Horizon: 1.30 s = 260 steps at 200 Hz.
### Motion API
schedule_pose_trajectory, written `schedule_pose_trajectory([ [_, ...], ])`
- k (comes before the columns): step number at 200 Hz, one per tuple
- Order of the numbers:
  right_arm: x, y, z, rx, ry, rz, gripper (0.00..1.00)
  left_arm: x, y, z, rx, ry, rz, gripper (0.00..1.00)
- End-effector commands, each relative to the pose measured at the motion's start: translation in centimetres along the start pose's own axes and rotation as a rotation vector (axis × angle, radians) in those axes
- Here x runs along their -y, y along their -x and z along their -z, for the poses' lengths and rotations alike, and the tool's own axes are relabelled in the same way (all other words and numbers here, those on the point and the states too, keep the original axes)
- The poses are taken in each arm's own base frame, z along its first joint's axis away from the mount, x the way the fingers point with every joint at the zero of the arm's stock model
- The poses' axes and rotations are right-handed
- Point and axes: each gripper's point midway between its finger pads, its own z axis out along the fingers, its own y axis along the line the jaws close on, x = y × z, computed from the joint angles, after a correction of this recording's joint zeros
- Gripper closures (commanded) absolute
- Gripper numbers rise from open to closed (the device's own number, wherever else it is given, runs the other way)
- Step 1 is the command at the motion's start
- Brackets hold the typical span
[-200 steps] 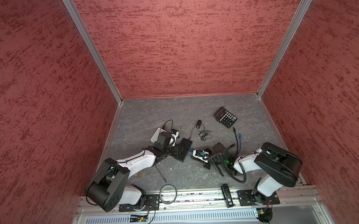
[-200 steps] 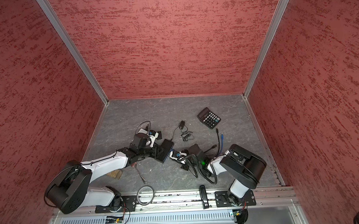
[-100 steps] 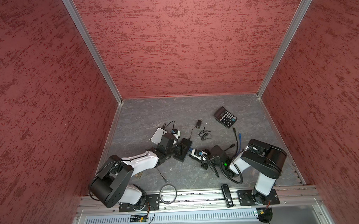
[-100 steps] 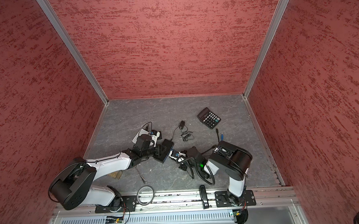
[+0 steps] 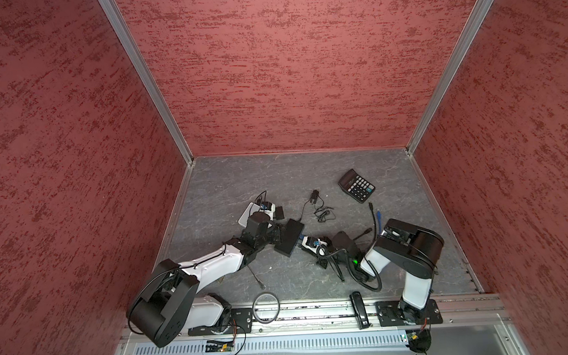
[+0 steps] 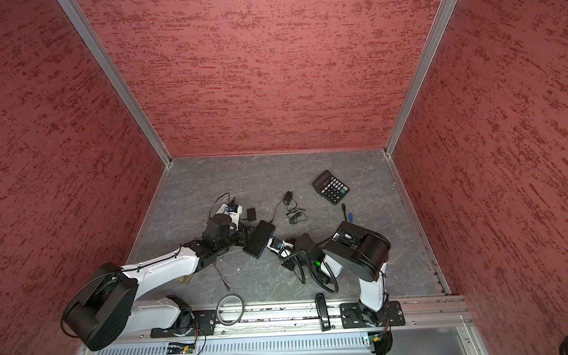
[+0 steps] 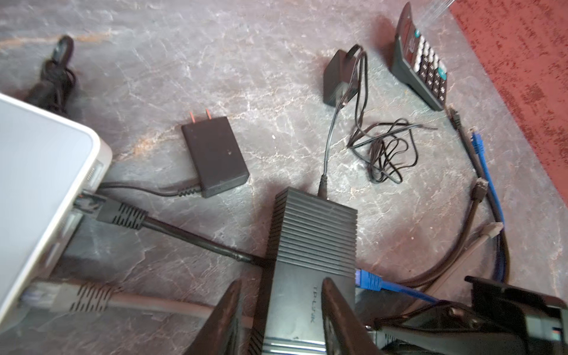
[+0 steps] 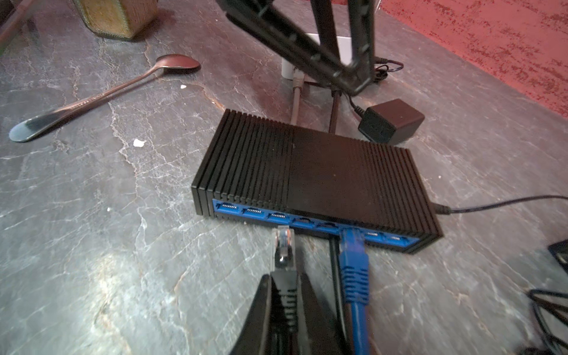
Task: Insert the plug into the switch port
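The grey, stone-patterned worktop [image 5: 275, 172] carries everything. The black switch [image 8: 307, 172] lies below the left fingers [image 7: 227, 313], which stand partly apart by the middle of its long side away from the right arm; whether they touch it I cannot tell. The white router [image 7: 37, 159] sits just beside those fingers, on the side away from the right arm, with two cables plugged in. The calculator [image 5: 356, 185] lies well beyond both pairs of fingers, towards the back wall. A blue cable [image 8: 353, 270] runs just beside the right fingers [image 8: 259, 313] into the switch's blue port row. The right fingers are pinched narrowly on the black boot of the plug [image 8: 283, 242]. Its clear tip sticks out ahead of them, just short of the ports and not inserted.
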Motion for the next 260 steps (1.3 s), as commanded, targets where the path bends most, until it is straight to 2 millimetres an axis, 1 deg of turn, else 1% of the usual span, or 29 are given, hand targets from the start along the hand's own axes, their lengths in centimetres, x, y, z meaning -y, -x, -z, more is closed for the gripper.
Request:
schedule_pose_trajectory([
  [1,0.3,1.3,-0.6,0.043,-0.017,-0.007,0.97,0.4,-1.6,-0.8,-0.026,-0.035,0.011,0.57],
  [61,0.4,1.8,-1.0,0.063,-0.014,-0.007,0.97,1.7,-3.4,-2.4,-0.060,-0.068,0.031,0.57],
  [82,0.2,1.4,-1.3,0.050,-0.008,-0.010,0.97,2.2,-4.0,-2.8,-0.075,-0.077,0.036,0.57],
  [100,0.4,1.8,-1.1,0.086,-0.026,-0.021,0.97,2.6,-4.4,-3.0,-0.086,-0.083,0.037,0.58],
  [119,1.1,2.2,-0.9,0.111,-0.068,-0.038,0.98,3.0,-4.8,-3.2,-0.093,-0.089,0.039,0.58],
  [146,2.9,3.0,-0.3,0.166,-0.179,-0.042,0.99,3.1,-5.3,-3.1,-0.105,-0.084,0.037,0.58],
  [164,3.1,3.0,-0.5,0.167,-0.187,-0.037,0.99,3.3,-5.4,-3.1,-0.107,-0.089,0.032,0.58],
  [194,2.9,2.8,-0.8,0.153,-0.176,-0.020,0.99,3.4,-5.5,-3.2,-0.114,-0.098,0.015,0.58],
  [212,2.7,2.9,-1.0,0.157,-0.161,-0.011,0.99,4.1,-5.8,-3.3,-0.131,-0.132,0.001,0.58],
  [222,2.6,3.2,-1.1,0.164,-0.151,-0.005,0.99,4.4,-6.0,-3.4,-0.140,-0.149,0.001,0.59],
  [238,2.9,3.5,-1.4,0.174,-0.164,-0.009,0.99,4.7,-6.6,-3.6,-0.156,-0.161,0.002,0.59],
  [260,2.5,4.2,-2.0,0.187,-0.128,-0.014,0.99,5.2,-7.3,-3.8,-0.171,-0.175,0.011,0.59],
])
